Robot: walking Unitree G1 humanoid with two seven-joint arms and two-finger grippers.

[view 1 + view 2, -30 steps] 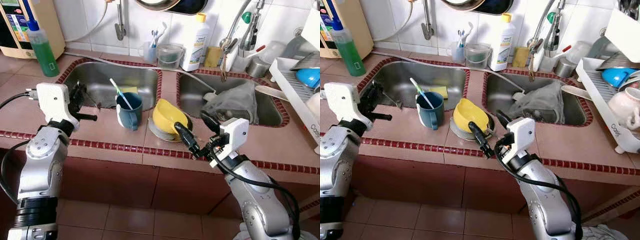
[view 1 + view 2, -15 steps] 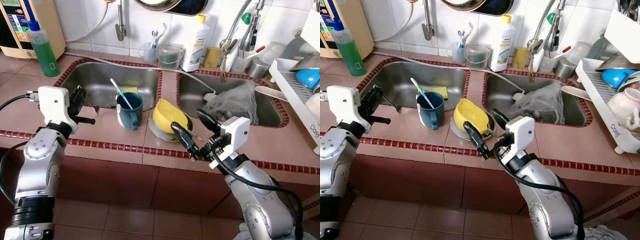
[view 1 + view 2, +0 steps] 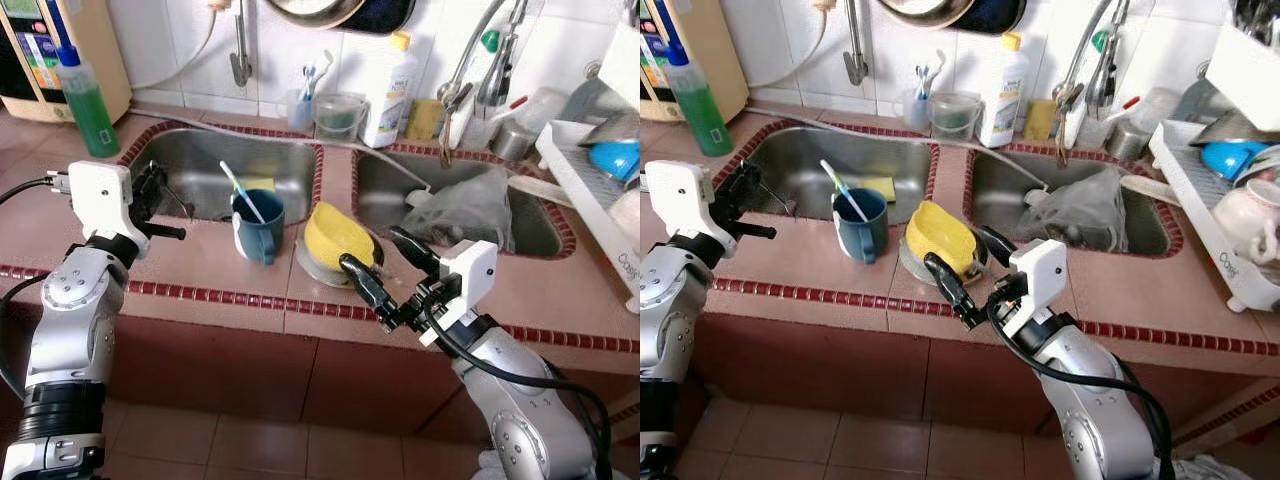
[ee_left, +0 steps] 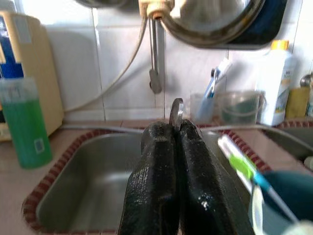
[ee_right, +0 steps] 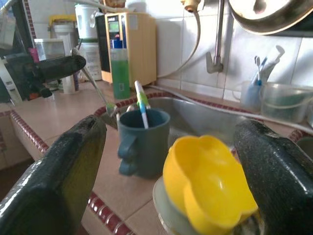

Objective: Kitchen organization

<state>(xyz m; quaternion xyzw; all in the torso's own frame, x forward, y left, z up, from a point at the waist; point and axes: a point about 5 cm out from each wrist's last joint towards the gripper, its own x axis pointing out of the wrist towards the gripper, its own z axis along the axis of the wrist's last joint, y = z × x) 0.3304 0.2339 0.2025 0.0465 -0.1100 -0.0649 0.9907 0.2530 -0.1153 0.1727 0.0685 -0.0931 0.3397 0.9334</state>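
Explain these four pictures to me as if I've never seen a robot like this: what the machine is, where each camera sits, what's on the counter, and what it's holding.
This is a humanoid robot with two silver arms, each ending in two long black fingers. Two pictures come from cameras in its head, looking down at a tiled kitchen counter with a double sink. The other two come from cameras on its wrists, looking along the fingers.

On the counter in front of the sinks stand a blue mug with a toothbrush in it and a yellow bowl resting on a plate. A green bottle stands at the back on the robot's left, a dish rack on its right.

The left gripper is shut on a thin metal utensil, probably a spoon. The right gripper is open, its fingers either side of the yellow bowl, holding nothing.
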